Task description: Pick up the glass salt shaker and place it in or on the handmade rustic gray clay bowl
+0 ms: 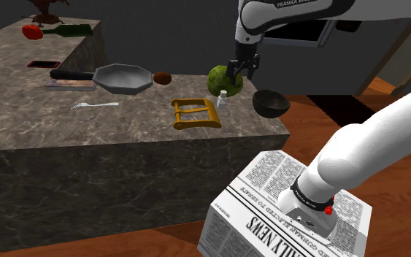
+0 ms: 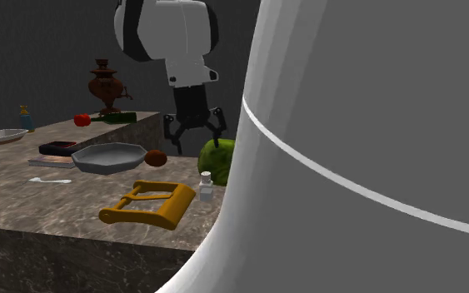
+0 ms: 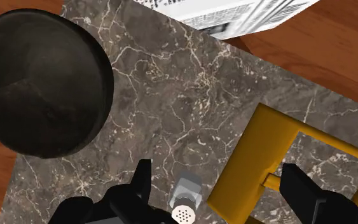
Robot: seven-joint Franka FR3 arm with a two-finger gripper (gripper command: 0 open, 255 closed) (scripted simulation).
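Observation:
The small clear salt shaker point(image 1: 223, 99) with a white cap stands upright on the marble counter point(image 1: 123, 124), between a yellow buckle and a dark grey bowl point(image 1: 271, 104) that sits at the counter's corner. My black gripper point(image 1: 242, 67) hangs open above the shaker, well clear of it. In the wrist view the shaker point(image 3: 185, 203) lies below and between the spread fingers point(image 3: 139, 188), nearer one of them, with the bowl point(image 3: 41, 83) off to that side. The second exterior view has the open gripper point(image 2: 195, 125) over the shaker point(image 2: 206, 185).
A yellow buckle point(image 1: 195, 113) lies beside the shaker and a green melon point(image 1: 220, 79) sits just behind it. A grey pan point(image 1: 123, 77), a fork point(image 1: 94, 106) and a brown lump point(image 1: 162, 77) lie further along. The newspaper-wrapped stand point(image 1: 291, 212) is below the counter's corner.

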